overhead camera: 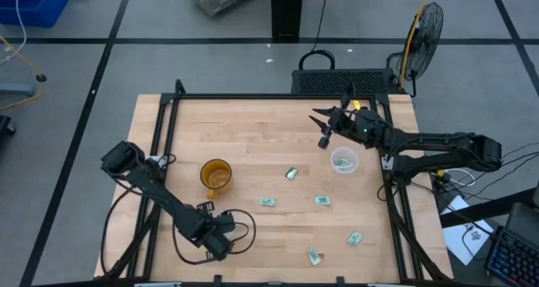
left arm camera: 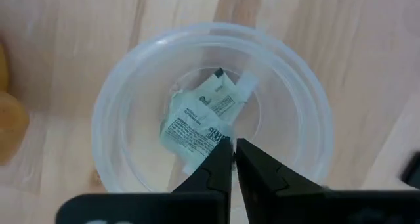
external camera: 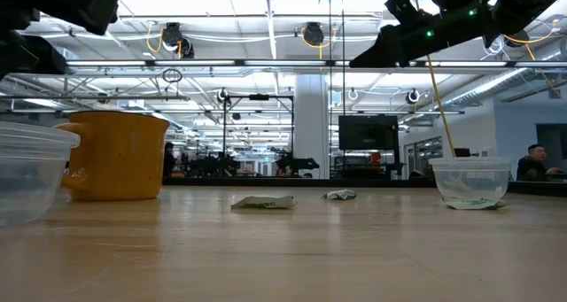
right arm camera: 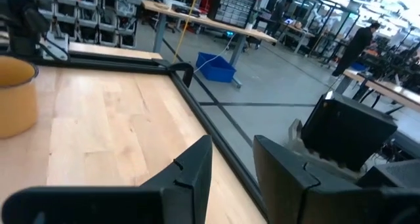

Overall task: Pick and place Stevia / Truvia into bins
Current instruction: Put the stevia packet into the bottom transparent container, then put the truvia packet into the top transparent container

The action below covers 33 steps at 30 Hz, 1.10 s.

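Note:
My left gripper (left arm camera: 233,152) hangs over a clear bin (left arm camera: 118,99) near the table's front left. Its fingers are parted by a narrow gap with nothing between them. Two green-and-white Stevia packets (left arm camera: 197,122) lie inside that bin. In the high view the left gripper (overhead camera: 221,235) hides this bin. My right gripper (overhead camera: 319,129) is open and empty above the table's back right, just beside the second clear bin (overhead camera: 344,160), which holds a packet. Several loose packets lie on the wood, among them ones at mid-table (overhead camera: 291,173), centre (overhead camera: 268,202) and front right (overhead camera: 354,237).
An amber cup (overhead camera: 216,174) stands left of centre, between the two arms. A black frame rail (overhead camera: 387,194) runs along the table's right side, close to the right bin. A fan (overhead camera: 425,26) stands behind the table's back right corner.

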Tool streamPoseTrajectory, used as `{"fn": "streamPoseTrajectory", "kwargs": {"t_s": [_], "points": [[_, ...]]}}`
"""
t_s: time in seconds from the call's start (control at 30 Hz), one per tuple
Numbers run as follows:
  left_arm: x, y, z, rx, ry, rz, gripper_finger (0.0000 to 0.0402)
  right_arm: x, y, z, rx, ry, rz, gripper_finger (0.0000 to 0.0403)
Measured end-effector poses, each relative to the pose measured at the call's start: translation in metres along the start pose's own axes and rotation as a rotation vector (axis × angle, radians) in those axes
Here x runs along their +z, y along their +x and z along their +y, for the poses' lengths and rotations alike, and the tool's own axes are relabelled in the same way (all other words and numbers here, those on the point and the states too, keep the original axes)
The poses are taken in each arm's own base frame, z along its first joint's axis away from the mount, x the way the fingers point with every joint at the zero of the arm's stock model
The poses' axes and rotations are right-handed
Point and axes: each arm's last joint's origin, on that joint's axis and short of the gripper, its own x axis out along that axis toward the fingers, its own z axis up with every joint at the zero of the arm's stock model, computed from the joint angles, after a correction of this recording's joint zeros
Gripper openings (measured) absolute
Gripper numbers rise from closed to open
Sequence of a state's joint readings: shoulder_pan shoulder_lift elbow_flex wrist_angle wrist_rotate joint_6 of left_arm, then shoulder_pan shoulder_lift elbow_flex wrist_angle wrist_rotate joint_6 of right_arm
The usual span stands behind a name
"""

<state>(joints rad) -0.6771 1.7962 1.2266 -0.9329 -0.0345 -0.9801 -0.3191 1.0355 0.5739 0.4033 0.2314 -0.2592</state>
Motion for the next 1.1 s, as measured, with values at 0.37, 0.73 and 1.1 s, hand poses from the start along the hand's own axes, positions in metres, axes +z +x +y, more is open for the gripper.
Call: {"fn": "streamPoseTrajectory", "kwargs": {"t_s": [0.37,0.73,1.1], "points": [[0.018,0.001,0.013,-0.034,-0.138,0.051,0.0098,-0.005,0.0,0.001,0.012,0.026,0.048,0.0105],[0.05,-0.039,0.026,-0.083,0.005,0.123,0.0087,-0.01,-0.001,0.003,0.038,0.012,0.1,0.0105],[0.05,-0.136,0.066,0.2,0.273,-0.107,0.006,-0.01,-0.007,0.028,0.435,-0.018,0.068,0.0122]]}}
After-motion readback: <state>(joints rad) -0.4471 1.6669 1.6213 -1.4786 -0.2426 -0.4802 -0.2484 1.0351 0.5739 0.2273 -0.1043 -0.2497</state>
